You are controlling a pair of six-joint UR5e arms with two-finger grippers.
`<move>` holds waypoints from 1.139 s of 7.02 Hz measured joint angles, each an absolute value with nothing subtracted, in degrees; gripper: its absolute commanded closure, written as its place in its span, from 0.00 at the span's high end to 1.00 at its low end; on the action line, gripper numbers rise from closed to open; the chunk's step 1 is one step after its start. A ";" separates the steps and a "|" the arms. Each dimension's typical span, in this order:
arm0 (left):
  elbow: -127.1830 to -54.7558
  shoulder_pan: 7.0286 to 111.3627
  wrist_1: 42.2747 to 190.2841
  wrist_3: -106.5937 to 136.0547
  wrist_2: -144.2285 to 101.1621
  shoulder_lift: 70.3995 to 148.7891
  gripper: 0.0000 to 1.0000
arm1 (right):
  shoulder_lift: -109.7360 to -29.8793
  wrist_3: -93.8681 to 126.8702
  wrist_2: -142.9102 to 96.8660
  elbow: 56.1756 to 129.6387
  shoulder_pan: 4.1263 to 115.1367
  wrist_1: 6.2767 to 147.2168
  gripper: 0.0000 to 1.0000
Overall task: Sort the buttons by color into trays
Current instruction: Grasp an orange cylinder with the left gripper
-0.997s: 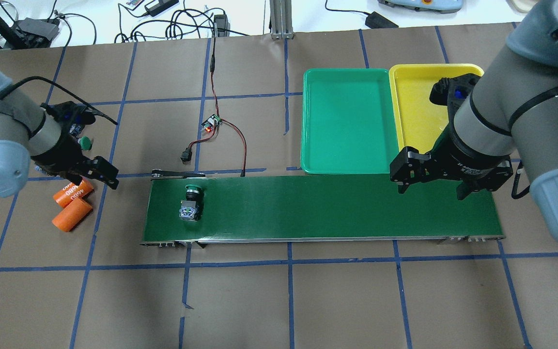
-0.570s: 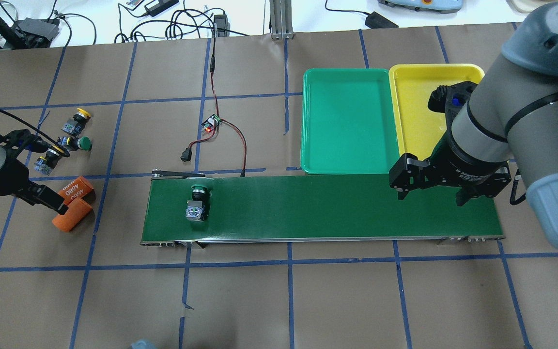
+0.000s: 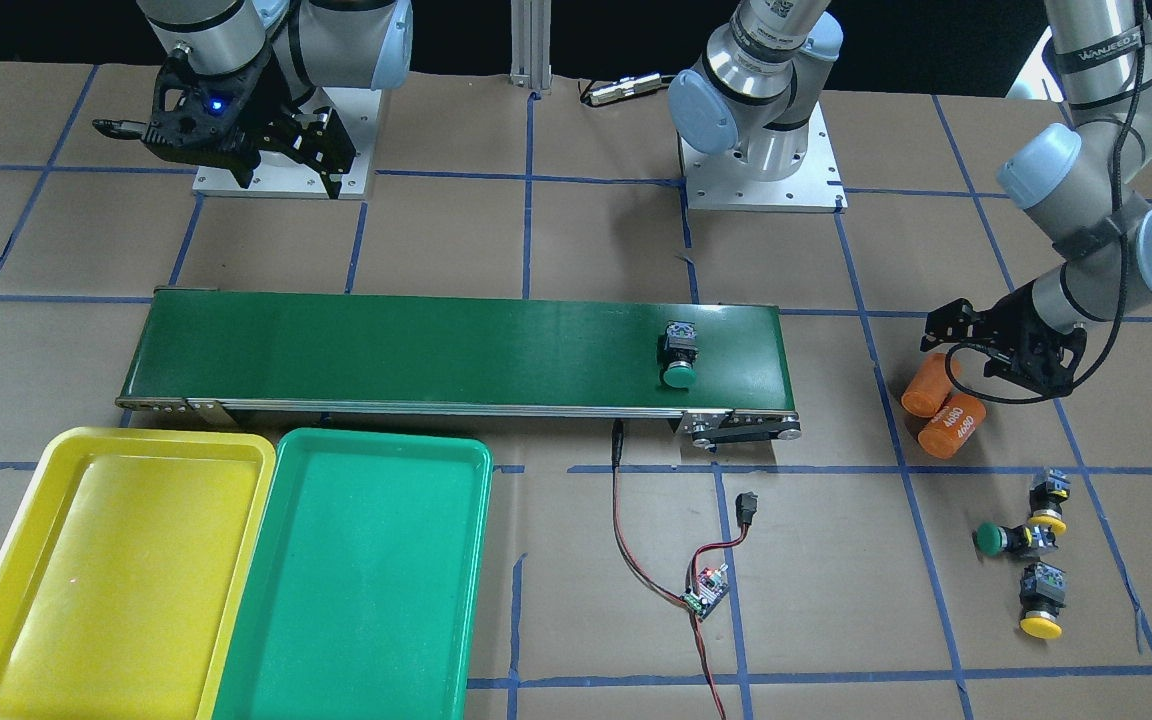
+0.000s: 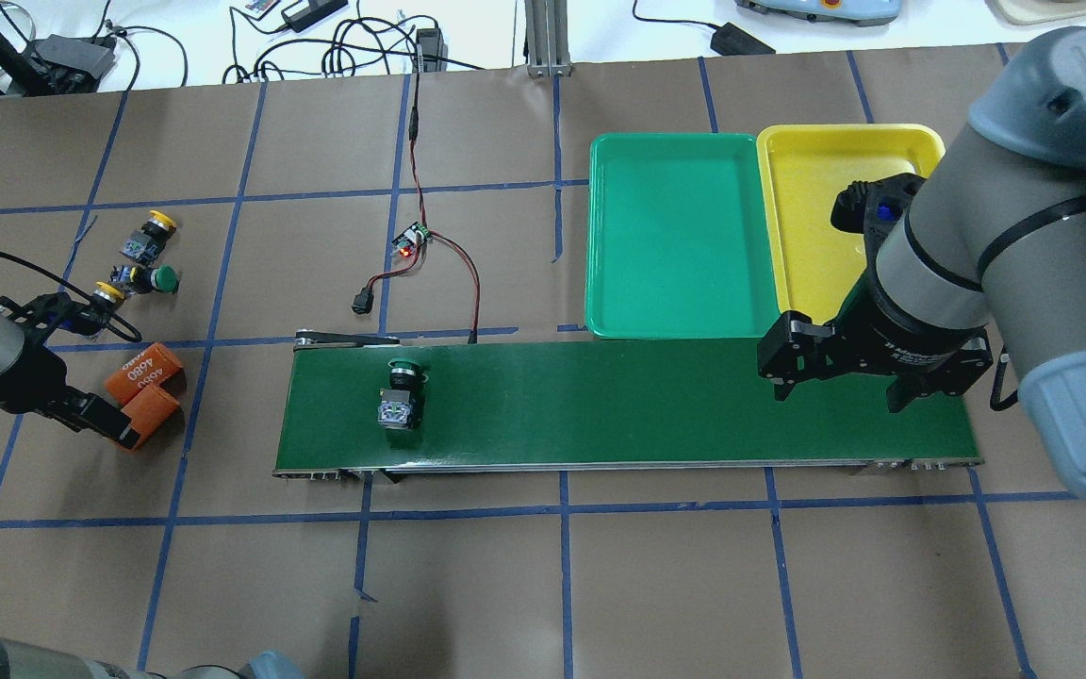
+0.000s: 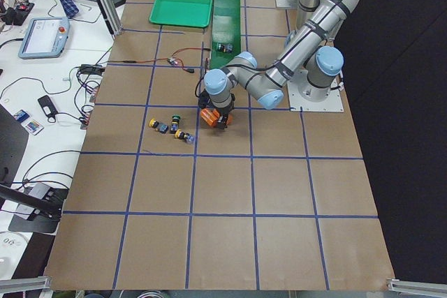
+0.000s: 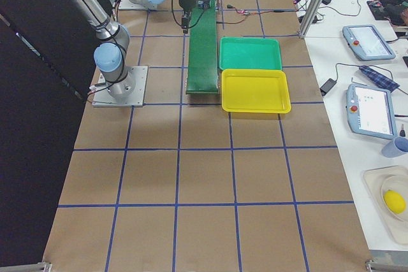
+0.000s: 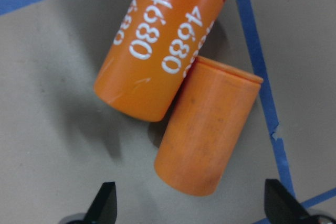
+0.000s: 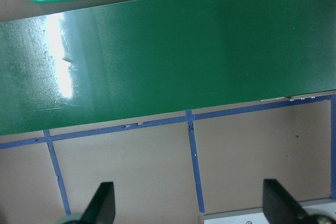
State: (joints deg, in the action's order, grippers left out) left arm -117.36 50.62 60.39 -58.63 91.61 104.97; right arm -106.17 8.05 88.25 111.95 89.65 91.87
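One green button [image 4: 402, 391] lies on its side on the conveyor belt [image 4: 628, 401], near its left end; it also shows in the front-facing view [image 3: 679, 358]. Two yellow buttons [image 4: 149, 233] [image 4: 107, 292] and one green button [image 4: 154, 278] lie on the table at far left. The green tray [image 4: 675, 236] and yellow tray [image 4: 812, 189] stand side by side behind the belt's right end. My left gripper [image 4: 95, 368] is open and empty over two orange cylinders [image 7: 207, 129]. My right gripper [image 4: 840, 377] is open and empty above the belt's right end.
The orange cylinders marked 4680 [image 4: 145, 372] touch each other between the button cluster and the belt. A small circuit board [image 4: 414, 238] with red and black wires lies behind the belt's left end. Cables and devices lie along the far table edge.
My left arm has pulled back from the button cluster and now hovers over the orange cylinders, uncovering three buttons. The green button has travelled a little to the right on the belt.
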 measured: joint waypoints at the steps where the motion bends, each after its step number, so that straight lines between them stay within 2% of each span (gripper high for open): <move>1: -117.39 51.75 59.93 -57.95 90.91 105.50 0.78 | -106.22 8.04 88.19 111.97 89.65 91.86 1.00; 2: -117.42 52.93 59.42 -57.63 90.74 105.72 0.57 | -106.24 8.05 88.19 112.00 89.65 91.85 1.00; 3: -117.45 53.56 58.88 -57.70 90.81 105.83 0.33 | -106.29 8.02 88.22 112.17 89.65 91.85 1.00; 4: -117.48 53.78 58.56 -57.80 90.86 105.89 0.00 | -106.35 8.00 88.22 112.50 89.65 91.86 1.00; 6: -117.47 54.09 58.47 -57.57 91.02 105.05 0.00 | -106.47 8.04 88.13 112.94 89.65 91.87 1.00; 8: -117.17 56.39 61.77 -53.54 91.31 100.58 0.00 | -106.41 8.01 88.24 113.07 89.65 91.85 1.00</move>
State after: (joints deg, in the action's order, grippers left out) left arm -117.17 56.39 61.77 -53.54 91.31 100.58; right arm -106.41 8.01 88.24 113.07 89.65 91.85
